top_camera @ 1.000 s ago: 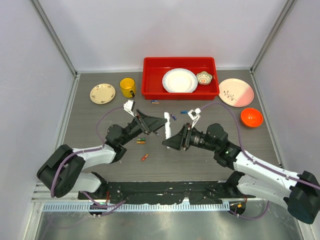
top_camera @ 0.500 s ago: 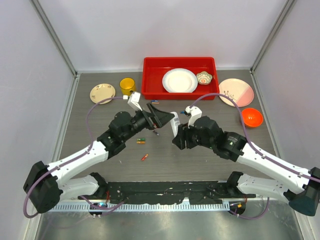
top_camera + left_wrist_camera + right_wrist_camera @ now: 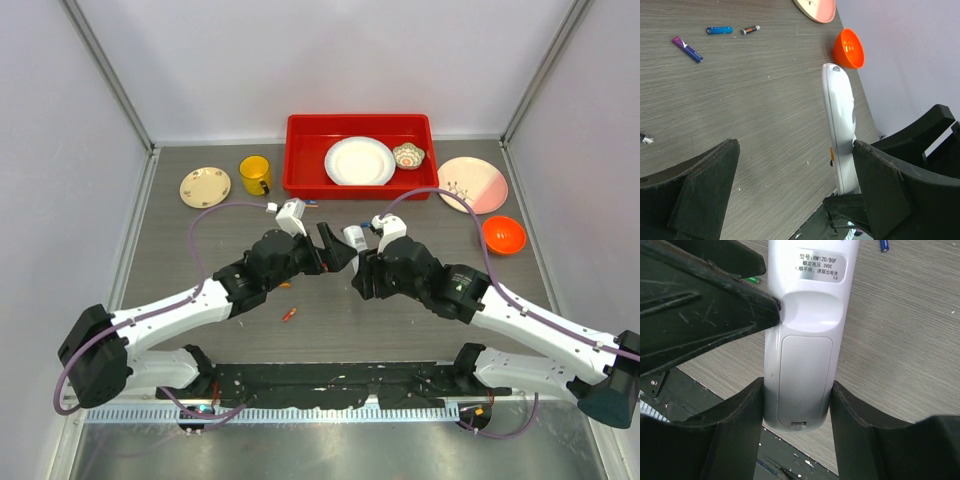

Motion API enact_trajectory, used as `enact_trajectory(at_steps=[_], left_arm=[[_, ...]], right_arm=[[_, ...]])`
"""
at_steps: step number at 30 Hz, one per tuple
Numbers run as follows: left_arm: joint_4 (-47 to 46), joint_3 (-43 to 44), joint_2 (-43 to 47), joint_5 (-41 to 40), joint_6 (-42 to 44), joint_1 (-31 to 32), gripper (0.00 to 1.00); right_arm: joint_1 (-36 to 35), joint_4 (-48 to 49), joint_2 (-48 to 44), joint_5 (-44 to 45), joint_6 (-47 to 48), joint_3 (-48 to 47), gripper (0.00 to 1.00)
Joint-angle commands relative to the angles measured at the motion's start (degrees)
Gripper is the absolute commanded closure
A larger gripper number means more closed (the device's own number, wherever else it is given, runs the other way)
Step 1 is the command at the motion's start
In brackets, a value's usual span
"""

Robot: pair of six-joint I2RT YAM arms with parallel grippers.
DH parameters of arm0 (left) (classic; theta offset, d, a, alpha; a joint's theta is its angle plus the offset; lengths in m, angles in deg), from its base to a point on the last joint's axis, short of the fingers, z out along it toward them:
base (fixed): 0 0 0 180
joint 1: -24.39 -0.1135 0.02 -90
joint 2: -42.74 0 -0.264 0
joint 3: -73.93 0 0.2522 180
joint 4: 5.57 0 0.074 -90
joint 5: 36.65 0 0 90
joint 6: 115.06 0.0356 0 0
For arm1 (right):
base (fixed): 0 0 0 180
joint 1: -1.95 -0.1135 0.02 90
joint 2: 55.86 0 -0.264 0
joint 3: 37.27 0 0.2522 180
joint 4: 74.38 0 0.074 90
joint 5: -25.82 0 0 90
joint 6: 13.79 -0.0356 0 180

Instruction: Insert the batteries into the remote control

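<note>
Though clear of the table, remote control within the right pincer

White shells are seen on the long links of the left arm and the right arm, with black housings at the joints. A purple cable is looped along each. The left gripper and the right gripper are fitted with matte black, scuffed, wedge-shaped fingers.
</note>
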Motion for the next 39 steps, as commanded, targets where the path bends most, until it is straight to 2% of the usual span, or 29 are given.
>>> enact_trajectory(at_steps=[1, 8, 17, 31, 34, 39], left_arm=[[-2.0, 3.6, -1.8, -1.7, 0.7, 1.1, 0.02], [-5.5, 5.2, -3.9, -2.0, 0.8, 2.2, 0.04], [-6.5, 6.9, -8.7, -0.8, -0.2, 3.4, 0.2], [-6.9, 8.6, -10.4, -1.3, 1.0, 3.7, 0.29], [-7.3, 8.7, -10.9, -1.0, 0.8, 3.7, 0.34], [-7.6, 8.5, -11.2, -0.8, 0.6, 3.7, 0.48]], right_arm=[[-0.6, 2.2, -0.5, 1.6, -0.9, -1.6, 0.99], [-1.2, 2.8, -0.7, 1.6, -1.4, -1.2, 0.99], [-1.4, 2.7, -0.6, 2.0, -1.6, -1.1, 0.99], [-1.7, 2.6, -1.2, 1.8, -1.6, -0.2, 0.99], [-1.8, 2.7, -1.2, 1.8, -1.7, -0.1, 0.99], [-1.9, 2.6, -1.5, 1.8, -1.7, 0.4, 0.99]])
